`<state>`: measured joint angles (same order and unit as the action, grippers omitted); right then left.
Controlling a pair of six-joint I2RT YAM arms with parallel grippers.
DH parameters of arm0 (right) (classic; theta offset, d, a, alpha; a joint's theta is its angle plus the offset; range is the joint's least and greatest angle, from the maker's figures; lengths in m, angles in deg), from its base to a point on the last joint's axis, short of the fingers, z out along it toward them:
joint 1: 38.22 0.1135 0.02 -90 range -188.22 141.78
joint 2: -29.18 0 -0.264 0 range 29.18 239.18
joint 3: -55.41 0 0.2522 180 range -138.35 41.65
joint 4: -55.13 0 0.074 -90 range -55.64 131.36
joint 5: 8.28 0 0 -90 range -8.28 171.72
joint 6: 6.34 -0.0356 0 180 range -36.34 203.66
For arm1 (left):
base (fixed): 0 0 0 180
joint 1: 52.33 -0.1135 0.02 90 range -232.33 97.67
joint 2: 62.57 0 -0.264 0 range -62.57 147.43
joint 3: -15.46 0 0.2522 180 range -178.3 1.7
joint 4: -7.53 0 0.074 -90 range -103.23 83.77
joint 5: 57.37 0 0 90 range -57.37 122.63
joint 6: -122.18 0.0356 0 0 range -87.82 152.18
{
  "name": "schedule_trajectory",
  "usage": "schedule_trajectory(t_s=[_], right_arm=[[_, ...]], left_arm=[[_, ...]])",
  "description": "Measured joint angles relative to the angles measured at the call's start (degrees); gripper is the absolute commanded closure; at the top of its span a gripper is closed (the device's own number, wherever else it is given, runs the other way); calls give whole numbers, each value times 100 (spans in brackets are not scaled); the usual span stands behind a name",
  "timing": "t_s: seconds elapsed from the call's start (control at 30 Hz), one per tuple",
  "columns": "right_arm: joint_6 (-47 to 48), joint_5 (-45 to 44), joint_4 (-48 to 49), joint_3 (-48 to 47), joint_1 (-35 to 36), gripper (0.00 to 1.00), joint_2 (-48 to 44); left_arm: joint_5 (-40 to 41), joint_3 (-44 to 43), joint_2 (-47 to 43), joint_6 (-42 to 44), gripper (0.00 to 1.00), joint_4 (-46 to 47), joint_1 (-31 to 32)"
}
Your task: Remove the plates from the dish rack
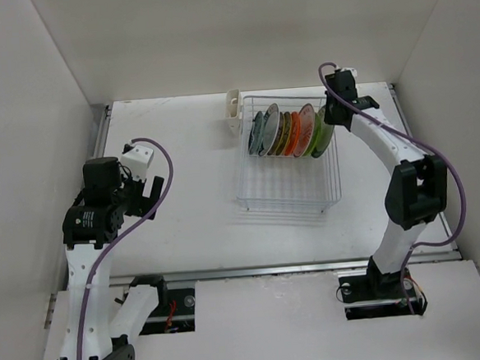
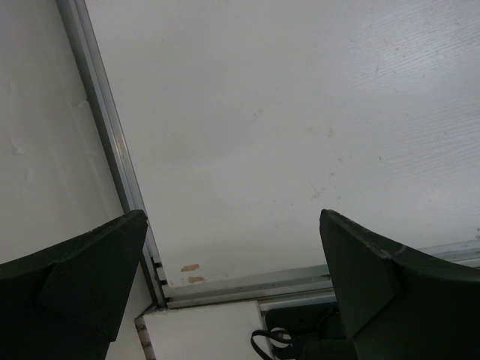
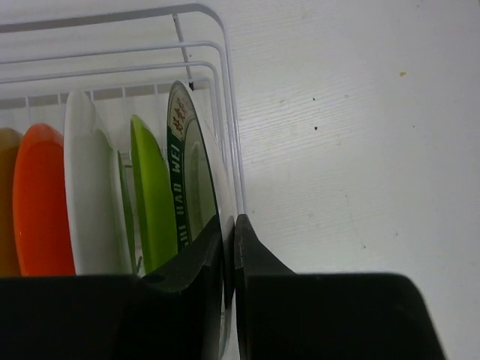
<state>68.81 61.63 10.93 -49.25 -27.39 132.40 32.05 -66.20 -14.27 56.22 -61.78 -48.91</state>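
Observation:
The dish rack [image 1: 287, 200] stands at the table's back middle with several plates [image 1: 290, 131] upright in its far slots. My right gripper [image 1: 332, 112] is at the row's right end. In the right wrist view it [image 3: 229, 229] is shut on the rim of the dark green-rimmed plate [image 3: 187, 157], which stands next to the rack's end wire [image 3: 225, 97]. Beside that plate stand a lime green plate [image 3: 150, 195], a white plate [image 3: 86, 187] and an orange plate [image 3: 41, 202]. My left gripper [image 1: 146, 191] is open and empty at the far left, also seen in its wrist view [image 2: 232, 225].
A small white cup holder [image 1: 234, 108] hangs on the rack's back left corner. White walls enclose the table on three sides. A metal rail [image 2: 112, 142] runs along the table's left and near edges. The rack's near half holds nothing.

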Motion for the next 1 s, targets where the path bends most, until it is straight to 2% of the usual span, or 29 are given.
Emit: schedule_trajectory(t_s=[0.23,0.4,0.53,0.63,0.73,0.87,1.0], right_arm=[[83,-1287,-275,-61,326,100,-901],[175,-2522,-332,-619,566,100,-1773],[369,-2962,-153,-802,1331,100,-2234],[457,-2212,190,-704,2153,100,-2337],[385,-734,671,-553,2717,100,-2116],[11,1027,1224,-739,3150,100,-1029],[-354,2181,1338,-1182,3314,100,442]], left_arm=[[-2,0,-11,-9,0,0,0],[-2,0,-42,-85,0,4,0],[208,0,-68,-382,0,81,0],[627,0,0,-743,0,199,2],[1145,-57,232,-1270,0,184,0],[1567,-190,614,-1930,0,85,0],[1860,-190,715,-2347,0,-37,-4]])
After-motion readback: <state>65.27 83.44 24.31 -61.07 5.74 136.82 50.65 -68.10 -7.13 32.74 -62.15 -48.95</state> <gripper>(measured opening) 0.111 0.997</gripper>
